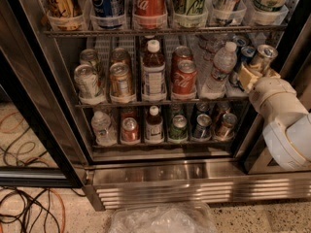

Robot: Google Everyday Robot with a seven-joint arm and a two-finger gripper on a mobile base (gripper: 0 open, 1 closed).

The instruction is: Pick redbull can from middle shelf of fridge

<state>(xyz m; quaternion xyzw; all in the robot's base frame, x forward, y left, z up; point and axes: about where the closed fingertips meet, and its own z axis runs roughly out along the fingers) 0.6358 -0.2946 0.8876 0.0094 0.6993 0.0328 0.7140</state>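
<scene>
The fridge stands open, with three wire racks of drinks. The redbull can, slim with a shiny silver top, is at the far right end of the middle shelf, tilted slightly beside the dark door frame. My gripper reaches in from the right on a white arm. Its beige fingers are closed around the lower part of the can. Another blue-and-silver can stands just behind it on the shelf.
A clear water bottle stands left of the gripper, then red Coca-Cola cans and a brown bottle. The door frame is close on the right. A crumpled plastic bag and cables lie on the floor.
</scene>
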